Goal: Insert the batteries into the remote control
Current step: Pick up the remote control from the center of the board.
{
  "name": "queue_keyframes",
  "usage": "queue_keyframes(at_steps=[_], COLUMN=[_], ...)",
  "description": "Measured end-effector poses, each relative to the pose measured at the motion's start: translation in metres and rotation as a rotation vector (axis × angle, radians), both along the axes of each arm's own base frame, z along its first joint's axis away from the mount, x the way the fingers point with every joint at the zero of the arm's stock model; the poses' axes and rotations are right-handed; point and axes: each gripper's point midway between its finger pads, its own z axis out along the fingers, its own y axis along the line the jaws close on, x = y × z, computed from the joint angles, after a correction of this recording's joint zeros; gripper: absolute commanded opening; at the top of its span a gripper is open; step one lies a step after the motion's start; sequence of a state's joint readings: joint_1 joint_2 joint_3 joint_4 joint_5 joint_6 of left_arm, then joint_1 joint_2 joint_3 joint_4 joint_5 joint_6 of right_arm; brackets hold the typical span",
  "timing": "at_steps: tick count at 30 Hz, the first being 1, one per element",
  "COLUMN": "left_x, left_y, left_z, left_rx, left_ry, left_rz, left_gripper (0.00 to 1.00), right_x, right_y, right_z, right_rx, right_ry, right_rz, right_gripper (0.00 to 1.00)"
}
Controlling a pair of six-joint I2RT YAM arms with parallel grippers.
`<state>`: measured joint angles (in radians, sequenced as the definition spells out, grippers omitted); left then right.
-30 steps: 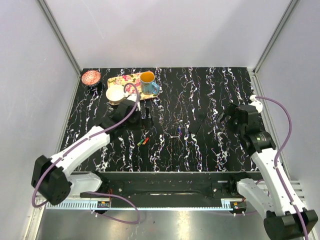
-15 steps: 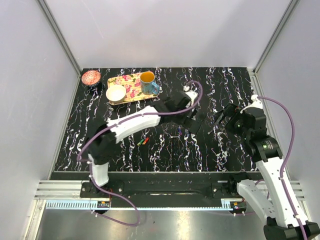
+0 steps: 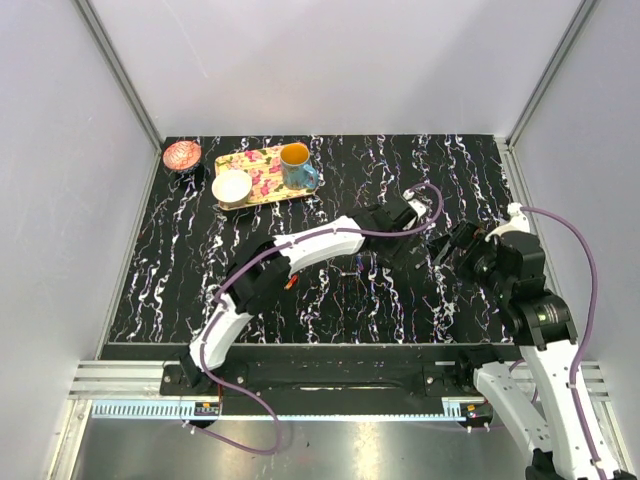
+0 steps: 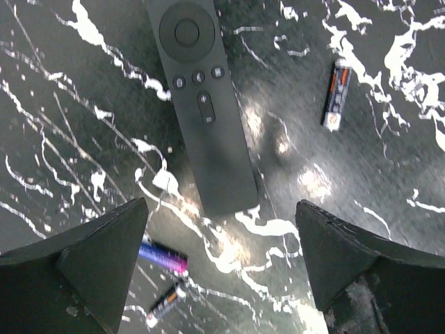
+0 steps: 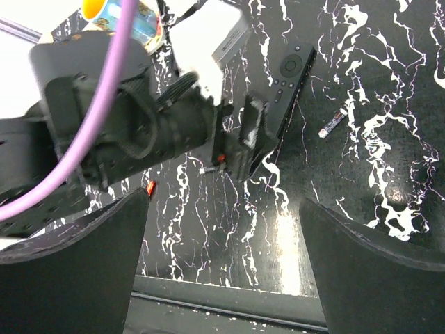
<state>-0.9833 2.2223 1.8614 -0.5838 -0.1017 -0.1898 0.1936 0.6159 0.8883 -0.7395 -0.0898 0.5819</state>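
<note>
Right of centre in the overhead view, the left arm (image 3: 310,240) is reaching across the black marbled bench (image 3: 170,260). The left hand (image 4: 221,207) is hanging over the remote (image 4: 205,111), fingers (image 4: 90,268) spread wide, holding nothing. The remote is lying flat, button side up, running from the top centre of the left wrist frame down to between the fingertips. Cannot tell whether the hand is touching it.

An orange-and-black battery (image 4: 334,95) is lying on the bench in the upper right of that frame, apart from the remote. A blue-purple battery (image 4: 162,256) is lying lower left, beside the finger on that side. A darker battery (image 4: 165,305) is lying just below it, near the bottom edge.

The right hand (image 5: 224,202) is sitting just right of the left hand in the overhead view, also wide open and empty, its camera facing the left hand.

Upper left in the overhead view, a floral tray (image 3: 258,165) is carrying a blue mug (image 3: 297,166) and a white bowl (image 3: 231,186). A pink bowl (image 3: 182,154) is sitting just left of the tray.
</note>
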Motion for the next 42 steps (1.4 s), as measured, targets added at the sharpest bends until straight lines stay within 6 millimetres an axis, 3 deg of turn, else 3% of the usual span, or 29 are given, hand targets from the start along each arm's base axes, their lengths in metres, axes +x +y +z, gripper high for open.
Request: queue_keyframes(at_steps=[6, 11, 16, 22, 24, 26, 27, 29, 30, 33, 38, 42], left_x=[0.016, 0.019, 0.03, 0.033, 0.033, 0.033, 0.033, 0.032, 0.032, 0.031, 0.017, 0.026], left_y=[-0.014, -0.009, -0.008, -0.005, -0.005, -0.005, -0.005, -0.005, -0.005, -0.004, 0.016, 0.026], left_z=[-0.022, -0.044, -0.043, -0.044, -0.044, -0.044, -0.044, -0.045, -0.045, -0.048, -0.025, 0.038], left_rx=[0.015, 0.042, 0.031, 0.032, 0.032, 0.031, 0.03, 0.03, 0.027, 0.016, -0.041, -0.211], left_ry=[-0.001, 0.034, 0.035, 0.037, 0.038, 0.04, 0.042, 0.043, 0.044, 0.042, 0.052, 0.015], left_rz=[0.011, 0.035, 0.059, 0.069, 0.071, 0.073, 0.076, 0.076, 0.078, 0.084, 0.099, 0.136], left_gripper=[0.79, 0.74, 0.73, 0.59, 0.52, 0.39, 0.26, 0.12, 0.0, 0.0, 0.0, 0.0], right_x=[-0.011, -0.014, -0.016, -0.016, -0.016, -0.016, -0.016, -0.017, -0.017, -0.017, -0.015, -0.012], right_y=[0.0, -0.001, 0.002, 0.002, 0.002, 0.002, 0.002, 0.002, 0.002, 0.002, -0.002, -0.008], right_z=[0.006, 0.009, 0.01, 0.011, 0.011, 0.011, 0.011, 0.011, 0.011, 0.012, 0.025, 0.049], right_rx=[0.006, 0.01, 0.02, 0.023, 0.024, 0.026, 0.026, 0.027, 0.027, 0.029, 0.025, 0.024], right_ry=[-0.005, -0.005, -0.002, -0.001, 0.0, 0.0, -0.001, -0.002, -0.002, -0.004, -0.035, -0.099], right_rz=[0.009, 0.009, 0.021, 0.02, 0.019, 0.018, 0.017, 0.017, 0.017, 0.015, -0.004, -0.041], right_gripper=[1.0, 1.0, 1.0, 1.0, 1.0, 1.0, 1.0, 0.99, 1.0, 1.0, 1.0, 1.0])
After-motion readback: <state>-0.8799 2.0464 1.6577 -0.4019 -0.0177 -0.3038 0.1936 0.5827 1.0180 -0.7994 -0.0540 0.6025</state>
